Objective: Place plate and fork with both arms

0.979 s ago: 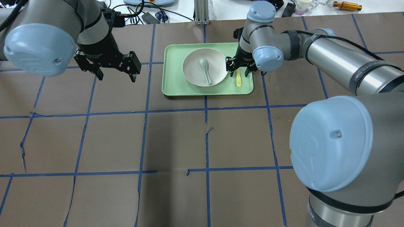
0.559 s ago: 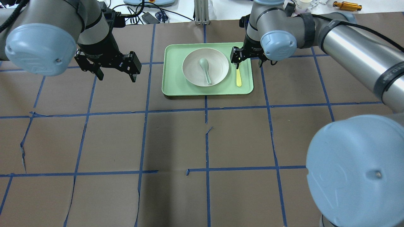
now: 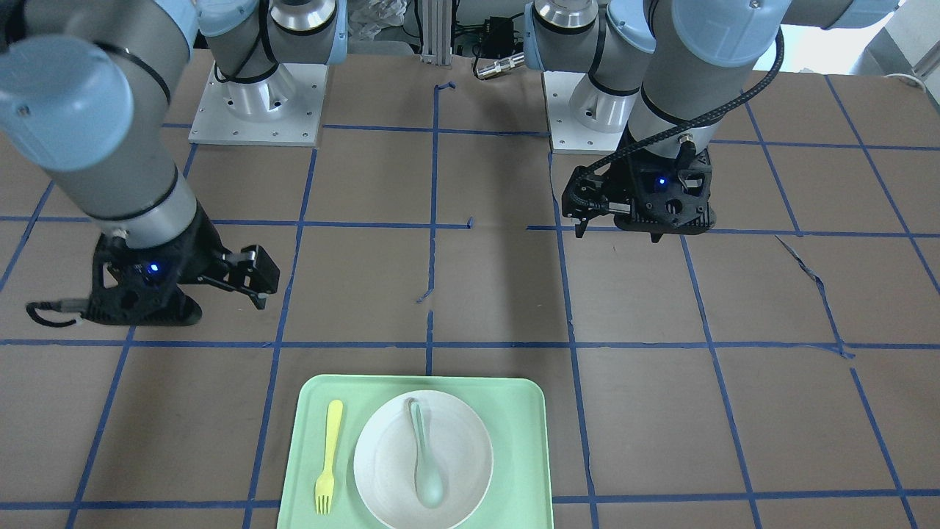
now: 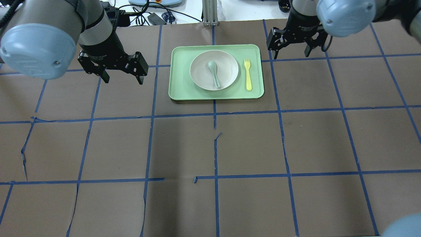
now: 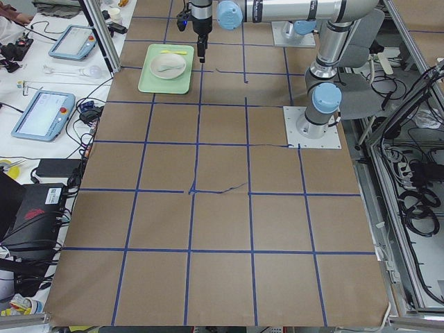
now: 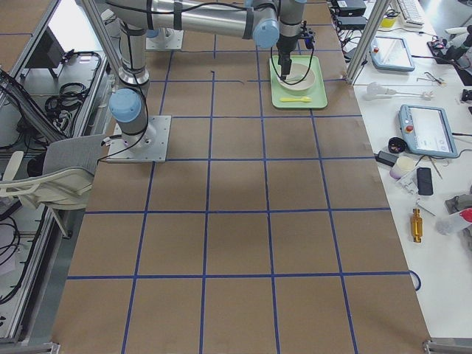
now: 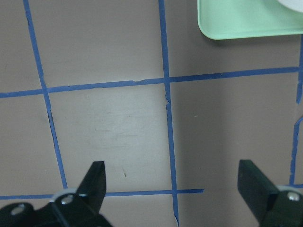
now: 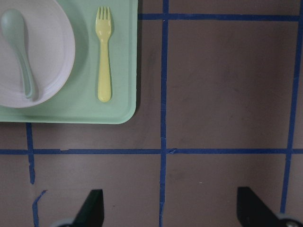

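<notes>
The off-white plate (image 4: 227, 67) sits in the middle of the mint-green tray (image 4: 180, 79), with a pale grey-green spoon (image 4: 214, 75) lying in it. The pale-yellow fork (image 4: 247, 74) lies flat on the tray just right of the plate, tines pointing away from the robot. It also shows in the right wrist view (image 8: 103, 54) and in the front view (image 3: 328, 459). My right gripper (image 4: 291, 52) is open and empty, above the table right of the tray's far corner. My left gripper (image 4: 123, 79) is open and empty, left of the tray.
The brown table cover (image 4: 213, 148) carries a grid of blue tape. Cables and devices (image 4: 154, 16) lie beyond the far edge. The left wrist view shows only the tray's corner (image 7: 236, 23) and my open left gripper (image 7: 173, 184).
My right gripper has lifted off the fork and moved back and to the right, away from the tray. The fork stays lying on the tray. My left arm has hardly moved.
</notes>
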Robot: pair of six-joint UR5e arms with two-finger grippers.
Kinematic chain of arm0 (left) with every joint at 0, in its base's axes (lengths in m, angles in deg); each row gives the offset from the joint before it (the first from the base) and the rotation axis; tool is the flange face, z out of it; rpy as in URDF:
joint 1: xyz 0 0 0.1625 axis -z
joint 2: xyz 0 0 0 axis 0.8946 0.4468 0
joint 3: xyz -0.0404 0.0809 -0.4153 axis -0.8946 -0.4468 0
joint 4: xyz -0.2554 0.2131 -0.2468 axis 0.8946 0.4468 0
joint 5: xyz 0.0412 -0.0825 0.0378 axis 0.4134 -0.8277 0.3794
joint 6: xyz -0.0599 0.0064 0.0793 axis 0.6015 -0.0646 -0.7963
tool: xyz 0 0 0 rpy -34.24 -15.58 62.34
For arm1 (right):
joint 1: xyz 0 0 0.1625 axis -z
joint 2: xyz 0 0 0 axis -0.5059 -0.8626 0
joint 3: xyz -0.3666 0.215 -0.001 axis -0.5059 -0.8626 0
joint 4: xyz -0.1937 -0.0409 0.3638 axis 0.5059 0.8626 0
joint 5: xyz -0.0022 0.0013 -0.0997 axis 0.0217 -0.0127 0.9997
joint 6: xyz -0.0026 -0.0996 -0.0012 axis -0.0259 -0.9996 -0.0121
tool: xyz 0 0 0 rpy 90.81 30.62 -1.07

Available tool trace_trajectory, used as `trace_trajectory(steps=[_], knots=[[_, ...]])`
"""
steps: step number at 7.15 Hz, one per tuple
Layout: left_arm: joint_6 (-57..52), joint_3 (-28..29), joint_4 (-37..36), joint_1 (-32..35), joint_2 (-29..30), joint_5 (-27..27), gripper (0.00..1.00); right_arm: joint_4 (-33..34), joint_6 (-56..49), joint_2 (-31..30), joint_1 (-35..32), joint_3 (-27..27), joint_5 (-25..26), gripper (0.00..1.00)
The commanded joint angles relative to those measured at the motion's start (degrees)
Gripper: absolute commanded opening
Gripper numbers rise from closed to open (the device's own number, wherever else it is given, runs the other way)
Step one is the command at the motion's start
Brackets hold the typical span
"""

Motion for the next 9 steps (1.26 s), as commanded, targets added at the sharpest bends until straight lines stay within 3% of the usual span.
trace_trajectory(steps=[1,3,5,6,8,9], knots=[[-1.1,-0.3,0.2,-0.4,-0.5,-0.3,1.0,-1.9,0.8,-5.6,-0.3,0.7,-0.2,1.0],[-1.4,-0.3,0.2,-1.4,-0.8,1.6,1.0,2.4,0.8,-10.2,-0.6,6.8,0.0,1.0],[-3.1,-0.2,0.5,-2.9,-1.0,1.3,1.0,4.1,0.2,-10.1,-0.3,6.9,0.0,1.0],[-3.1,-0.5,0.6,-2.7,-1.1,0.9,1.0,2.0,0.1,-10.5,-0.4,5.6,0.1,1.0],[-3.2,-1.0,0.6,-2.8,-1.2,1.2,1.0,-8.5,0.1,-9.8,-0.5,1.7,0.6,1.0],[-3.2,-1.1,0.6,-2.7,-1.2,1.2,1.0,-8.2,0.8,-9.6,-0.6,2.0,0.6,1.0]])
